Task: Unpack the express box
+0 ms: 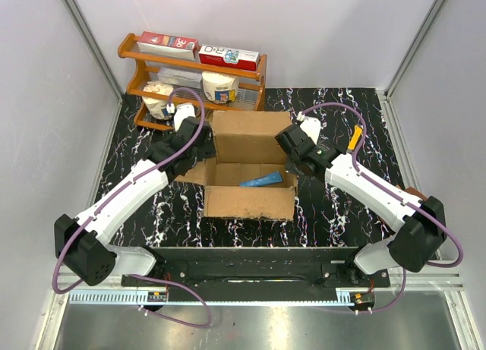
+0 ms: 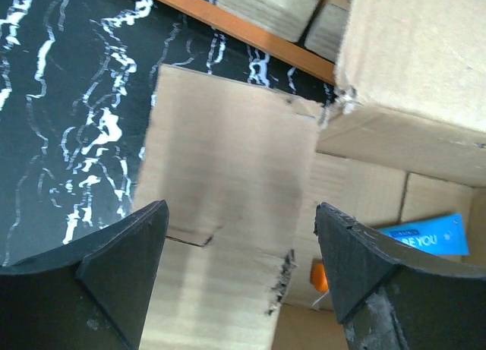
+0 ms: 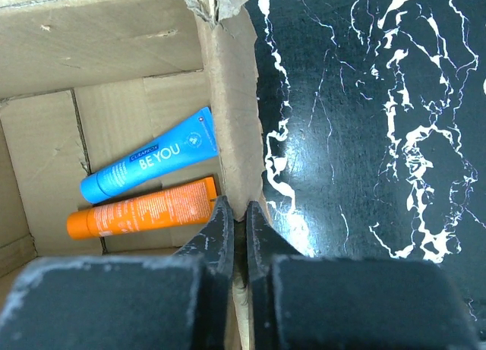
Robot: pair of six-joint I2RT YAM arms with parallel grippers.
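Observation:
The express box (image 1: 250, 202), a brown cardboard carton, stands open in the middle of the table with its flaps folded out. Inside lie a blue tube (image 3: 148, 165) and an orange tube (image 3: 140, 211); the blue tube also shows in the top view (image 1: 263, 180). My right gripper (image 3: 234, 213) is shut on the box's right side flap (image 3: 235, 137), at the box's right edge (image 1: 292, 162). My left gripper (image 2: 239, 244) is open, hovering over the left flap (image 2: 220, 183) at the box's left side (image 1: 176, 149), holding nothing.
A wooden rack (image 1: 194, 80) stands behind the box with flat red-and-white boxes (image 1: 228, 58) on top and white tubs (image 1: 216, 86) below. The table top is black marble-patterned (image 1: 342, 206). Grey walls close in left, right and behind.

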